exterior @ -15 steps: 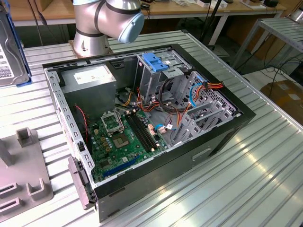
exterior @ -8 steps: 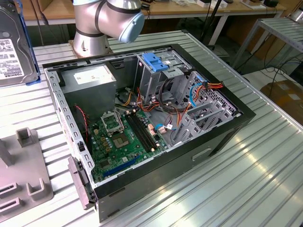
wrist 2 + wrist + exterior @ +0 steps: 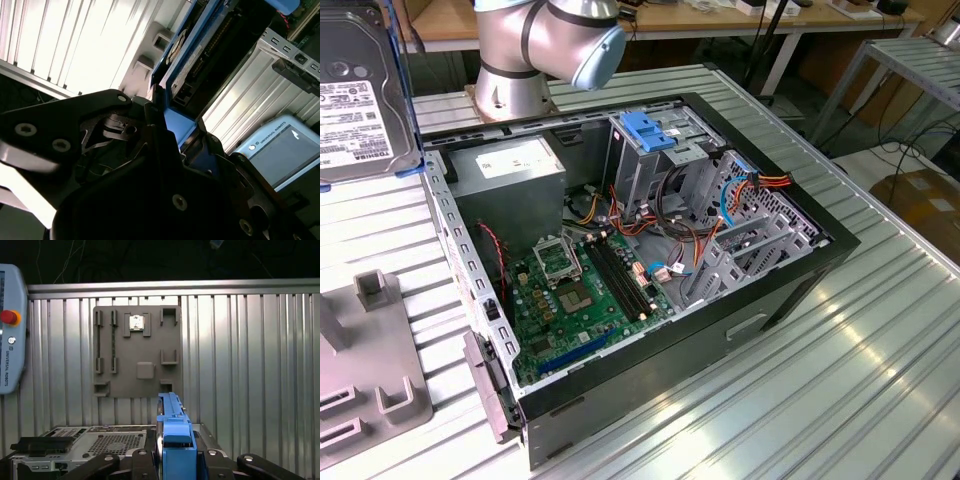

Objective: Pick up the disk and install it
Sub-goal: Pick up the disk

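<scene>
Gripper (image 3: 175, 465) is clamping the disk (image 3: 355, 95) edge-on by its blue carrier (image 3: 176, 440), jaws closed snug on both sides, clear of PC case (image 3: 790, 290). Prob. oriented to suit drive cage (image 3: 640, 165) slot.

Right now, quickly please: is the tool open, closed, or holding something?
Tool: closed, holding the disk upright on its edge.
</scene>
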Robot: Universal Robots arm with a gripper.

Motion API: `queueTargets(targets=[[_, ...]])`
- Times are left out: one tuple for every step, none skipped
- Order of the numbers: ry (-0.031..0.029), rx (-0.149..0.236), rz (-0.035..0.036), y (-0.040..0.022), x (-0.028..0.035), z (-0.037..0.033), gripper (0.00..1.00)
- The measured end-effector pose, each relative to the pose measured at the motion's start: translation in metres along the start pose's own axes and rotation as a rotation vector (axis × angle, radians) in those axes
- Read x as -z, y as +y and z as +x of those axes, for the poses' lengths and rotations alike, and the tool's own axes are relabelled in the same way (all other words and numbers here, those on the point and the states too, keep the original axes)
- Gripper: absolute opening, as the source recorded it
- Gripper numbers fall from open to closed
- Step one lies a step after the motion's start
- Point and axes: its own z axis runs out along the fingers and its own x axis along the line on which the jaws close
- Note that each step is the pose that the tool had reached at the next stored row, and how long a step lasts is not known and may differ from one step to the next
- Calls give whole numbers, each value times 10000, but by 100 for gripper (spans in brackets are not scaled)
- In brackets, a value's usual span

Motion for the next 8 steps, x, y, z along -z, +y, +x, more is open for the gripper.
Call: queueTargets(targets=[[2,0,0,-21,-1,0,36],[4,0,0,-38,-1,-1,36],[6,0,0,-63,-2,-1,36],[6,0,1,-80,-3,-2,36],[8,0,0,-96,-4,-2,36],[9,0,0,-112,-4,-3,36],[11,-1,0,-129,-5,-3,36],[13,0,0,-147,-5,-3,36]])
